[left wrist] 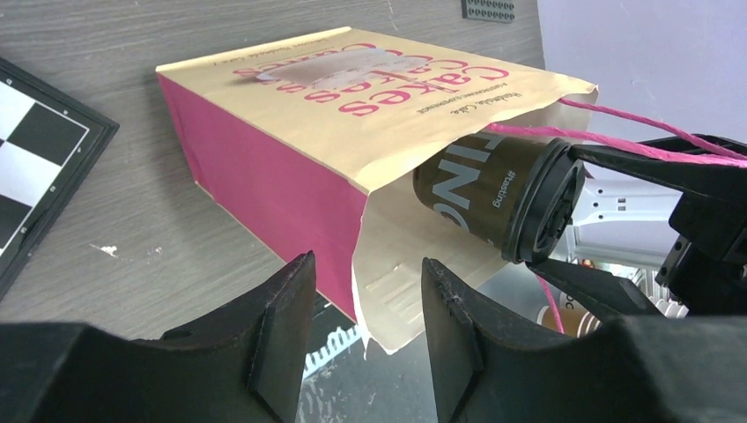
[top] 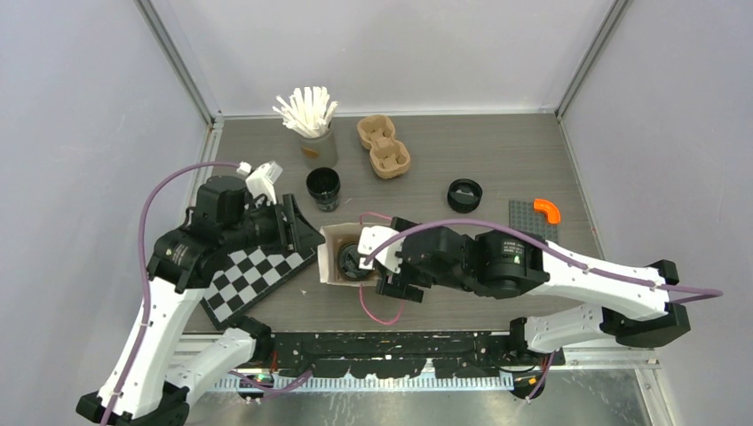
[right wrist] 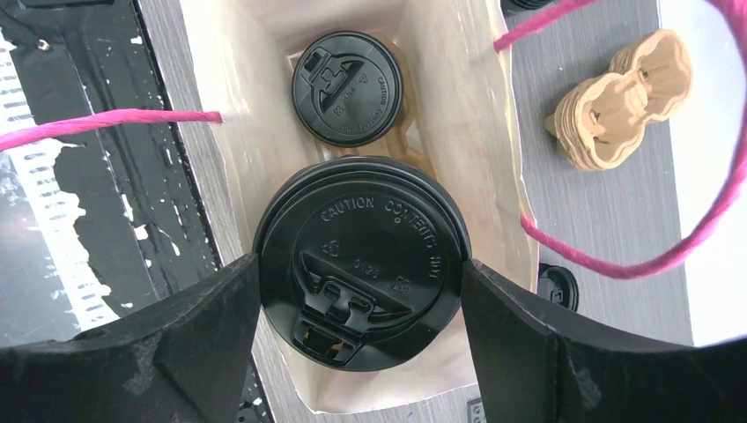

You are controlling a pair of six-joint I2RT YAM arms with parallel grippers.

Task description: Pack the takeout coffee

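Observation:
A cream and pink paper bag [top: 327, 257] stands near the table's front middle with its mouth open. My right gripper [right wrist: 361, 291] is shut on a lidded black coffee cup [right wrist: 357, 256] and holds it in the bag's mouth. That gripper also shows in the top view [top: 389, 266], and the cup shows in the left wrist view [left wrist: 480, 198]. A second lidded cup [right wrist: 346, 86] sits deeper in the bag. My left gripper [left wrist: 366, 326] is open, close beside the bag's rim at its left [top: 302, 232]. An unlidded black cup [top: 323, 186] and a loose black lid [top: 464, 194] stand on the table.
The brown cup carrier [top: 384, 146] and the grey cup of white sticks [top: 313, 124] stand at the back. A chequered board [top: 253, 275] lies under my left arm. A grey baseplate [top: 533, 217] with an orange piece [top: 549, 209] lies at the right. Pink bag handles [right wrist: 617, 256] loop round my right gripper.

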